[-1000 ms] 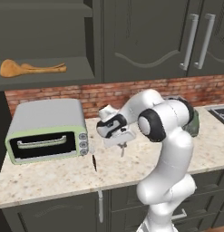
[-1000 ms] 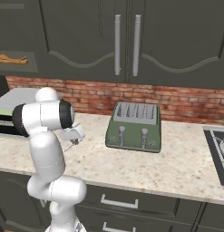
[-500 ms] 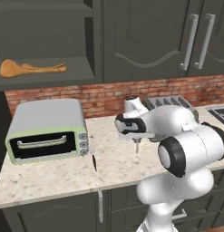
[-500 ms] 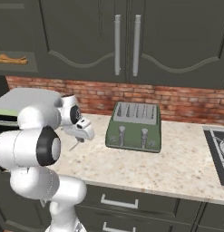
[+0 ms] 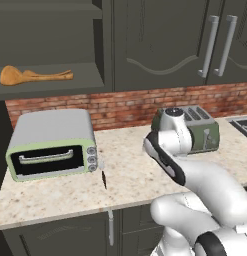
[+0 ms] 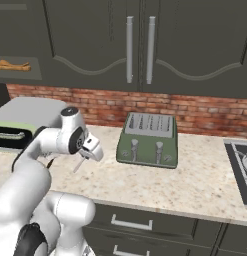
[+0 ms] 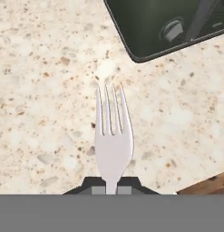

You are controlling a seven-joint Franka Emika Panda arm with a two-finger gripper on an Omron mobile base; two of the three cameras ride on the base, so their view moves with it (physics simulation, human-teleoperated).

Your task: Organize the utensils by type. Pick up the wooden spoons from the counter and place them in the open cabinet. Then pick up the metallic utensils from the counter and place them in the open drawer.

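At the upper left of the left base view we see two orange-brown wooden spoons (image 5: 35,76) lying on the shelf of the open dark grey-green cabinet (image 5: 55,84). Below, a silver-and-green toaster oven (image 5: 51,143) sits on the beige speckled counter (image 5: 130,175), and just right of it lies a small dark knife (image 5: 103,179), its blade hard to make out. In the hand view, the two-finger gripper (image 7: 111,189) is clamped on a small silver fork (image 7: 113,136), handle hidden between the fingers, above the counter near a green toaster (image 6: 148,140) cut off at the top edge.
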